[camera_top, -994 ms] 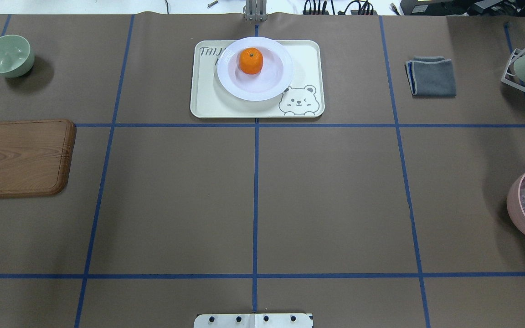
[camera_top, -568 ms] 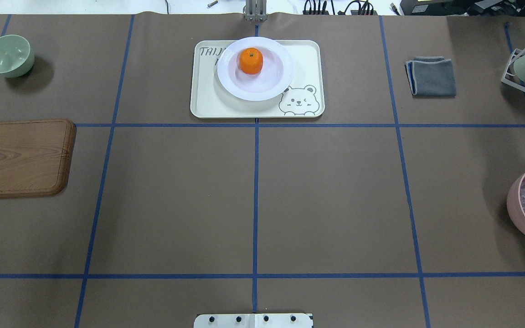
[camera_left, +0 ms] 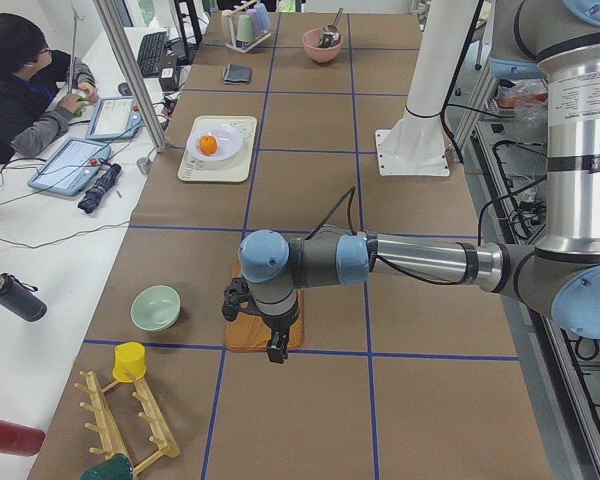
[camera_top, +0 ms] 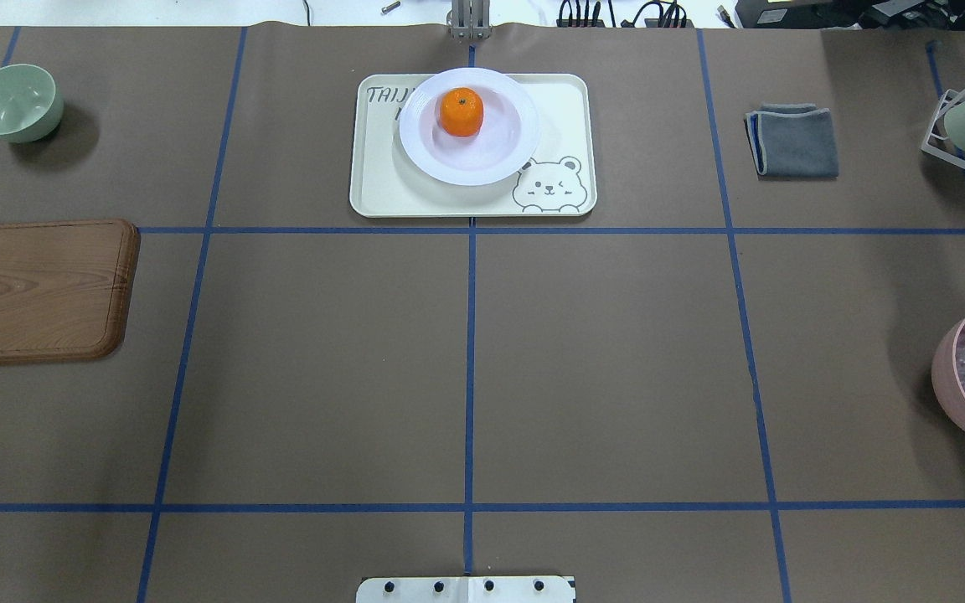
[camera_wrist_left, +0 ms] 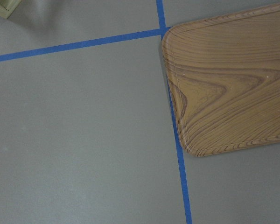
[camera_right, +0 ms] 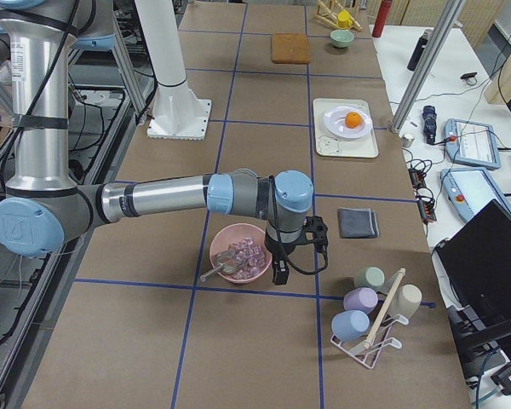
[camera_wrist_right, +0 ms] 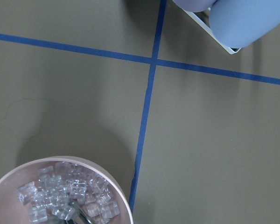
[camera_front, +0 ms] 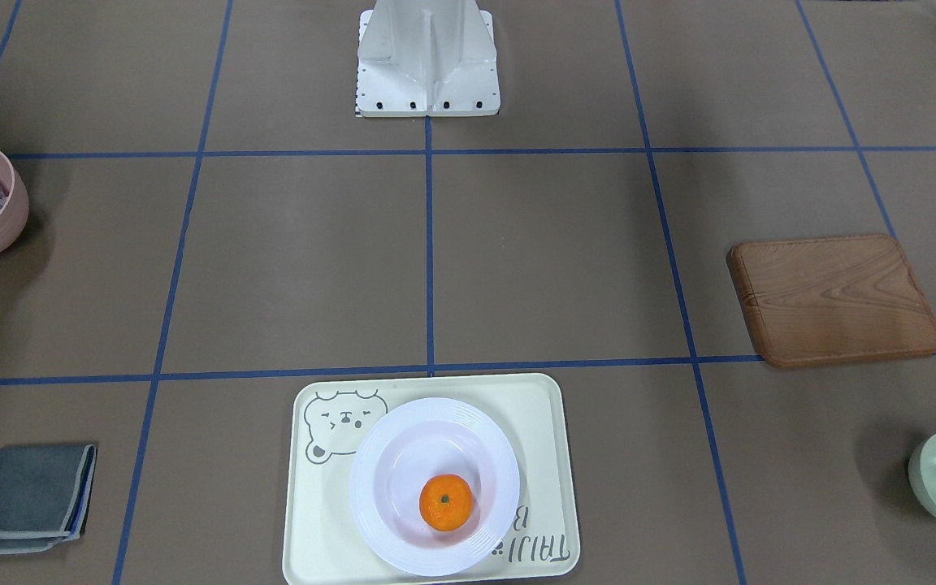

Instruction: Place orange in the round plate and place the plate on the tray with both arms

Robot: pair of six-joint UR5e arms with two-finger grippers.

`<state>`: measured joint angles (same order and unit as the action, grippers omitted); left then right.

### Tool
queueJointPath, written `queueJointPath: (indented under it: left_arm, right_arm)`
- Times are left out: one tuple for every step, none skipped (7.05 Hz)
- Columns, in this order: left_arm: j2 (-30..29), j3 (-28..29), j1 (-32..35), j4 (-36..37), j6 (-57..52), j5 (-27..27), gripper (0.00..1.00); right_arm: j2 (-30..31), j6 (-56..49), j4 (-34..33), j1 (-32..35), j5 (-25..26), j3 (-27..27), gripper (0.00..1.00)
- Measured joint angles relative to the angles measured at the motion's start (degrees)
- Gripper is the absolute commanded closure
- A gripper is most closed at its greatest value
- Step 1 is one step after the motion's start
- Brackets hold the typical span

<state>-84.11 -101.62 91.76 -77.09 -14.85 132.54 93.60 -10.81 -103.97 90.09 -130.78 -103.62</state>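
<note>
Left end effector [camera_left: 276, 353], right end effector [camera_right: 280, 276] — both empty, open or closed unclear, orange [camera_top: 461, 112] stem-up in plate [camera_top: 489, 161], tray [camera_top: 382, 186] lengthwise left-right

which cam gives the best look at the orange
Exterior front-facing: the orange sits large and unobstructed in the round plate, stem dot visible. Overhead shows it clearly, slightly smaller. Both side views show only a tiny speck; the wrist cameras miss it.

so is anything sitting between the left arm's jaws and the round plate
Nothing visible does. The left arm hangs its jaws over the wooden board, and only bare table lies between there and the tray, where the round plate already sits with the orange in it.
</note>
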Motion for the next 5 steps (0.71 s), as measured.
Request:
queueJointPath:
  left_arm:
    - [0.00, 0.01, 0.00, 0.01, 0.00, 0.00, 0.01]
    - [0.00, 0.00, 0.00, 0.01, 0.00, 0.00, 0.01]
    - [0.00, -0.03, 0.00, 0.01, 0.02, 0.00, 0.01]
    - [0.00, -0.06, 0.00, 0.01, 0.06, 0.00, 0.01]
    - [0.00, -0.06, 0.02, 0.01, 0.08, 0.00, 0.01]
  right_arm:
    - [-0.01, 0.00, 0.02, 0.00, 0.00, 0.00, 0.00]
    - [-0.03, 0.00, 0.16, 0.00, 0.00, 0.01, 0.00]
    - [-0.02, 0.00, 0.41, 0.00, 0.00, 0.05, 0.00]
    - [-0.01, 0.00, 0.59, 0.00, -0.02, 0.08, 0.00]
    - [0.00, 0.00, 0.69, 0.00, -0.06, 0.08, 0.00]
